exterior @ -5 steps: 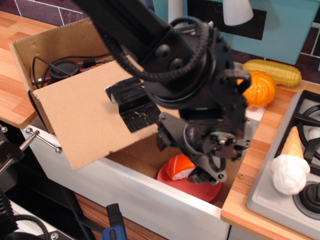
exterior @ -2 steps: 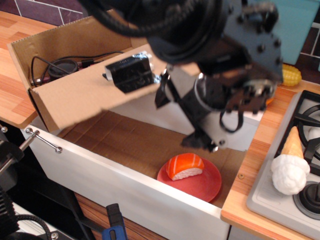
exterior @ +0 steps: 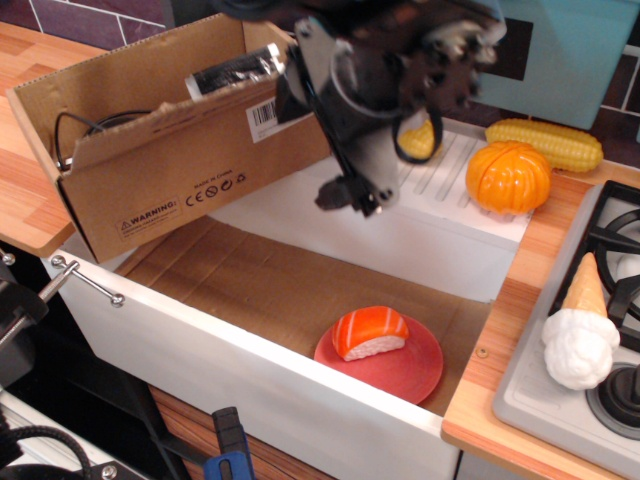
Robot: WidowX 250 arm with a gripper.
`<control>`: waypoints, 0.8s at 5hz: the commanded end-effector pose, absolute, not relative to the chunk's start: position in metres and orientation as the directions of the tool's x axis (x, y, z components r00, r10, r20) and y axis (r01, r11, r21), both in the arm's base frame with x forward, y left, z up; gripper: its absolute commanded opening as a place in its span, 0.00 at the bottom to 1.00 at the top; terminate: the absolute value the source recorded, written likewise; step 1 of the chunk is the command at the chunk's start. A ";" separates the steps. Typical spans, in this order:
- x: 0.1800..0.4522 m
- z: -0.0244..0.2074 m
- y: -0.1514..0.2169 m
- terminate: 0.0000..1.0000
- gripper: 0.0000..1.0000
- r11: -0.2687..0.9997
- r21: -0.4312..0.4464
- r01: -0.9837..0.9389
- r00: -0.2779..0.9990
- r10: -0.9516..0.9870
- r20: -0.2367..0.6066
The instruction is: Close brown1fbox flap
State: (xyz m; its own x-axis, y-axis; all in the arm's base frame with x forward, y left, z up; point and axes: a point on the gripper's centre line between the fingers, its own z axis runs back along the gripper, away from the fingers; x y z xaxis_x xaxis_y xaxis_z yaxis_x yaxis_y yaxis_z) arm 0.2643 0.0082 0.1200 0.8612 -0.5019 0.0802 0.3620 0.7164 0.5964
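Observation:
The brown1fbox (exterior: pixel 60 90) stands at the back left on the wooden counter, with black cables inside. Its flap (exterior: pixel 190 170) is partly raised, seen nearly edge-on, and the opening still shows. The box's printed front wall, with the "WARNING" marks and the barcode label, faces me, and the black ribbed patch (exterior: pixel 232 72) shows at its top edge. My gripper (exterior: pixel 350 197) hangs just right of the flap's right edge, above the white basin. The arm's wrist (exterior: pixel 350 90) is against the flap's upper right corner. The fingers are blurred, and nothing shows between them.
A salmon sushi (exterior: pixel 368 332) sits on a red plate (exterior: pixel 405 375) on a flat cardboard sheet (exterior: pixel 260 285) in the white basin (exterior: pixel 250 385). An orange pumpkin (exterior: pixel 508 176) and corn (exterior: pixel 545 144) lie at the back right. An ice-cream cone (exterior: pixel 577 325) lies on the stove (exterior: pixel 600 400). A metal handle (exterior: pixel 85 282) sticks out at the left.
The arm has risen from beside the sushi and moved back and left. The flap has swung up from hanging over the basin to nearly edge-on, and the box's printed front wall now shows.

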 end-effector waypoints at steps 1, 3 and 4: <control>0.291 0.152 0.054 0.00 1.00 0.678 0.634 0.372 0.845 -0.530 0.071; 0.311 0.150 0.114 0.00 1.00 0.677 0.617 0.401 0.808 -0.579 0.110; 0.317 0.140 0.140 0.00 1.00 0.732 0.527 0.432 0.805 -0.576 0.141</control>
State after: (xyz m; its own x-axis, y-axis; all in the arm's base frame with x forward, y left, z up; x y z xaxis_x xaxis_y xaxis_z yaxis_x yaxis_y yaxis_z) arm 0.3119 0.1455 0.1217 0.8141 -0.5711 0.1053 0.4727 0.7569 0.4513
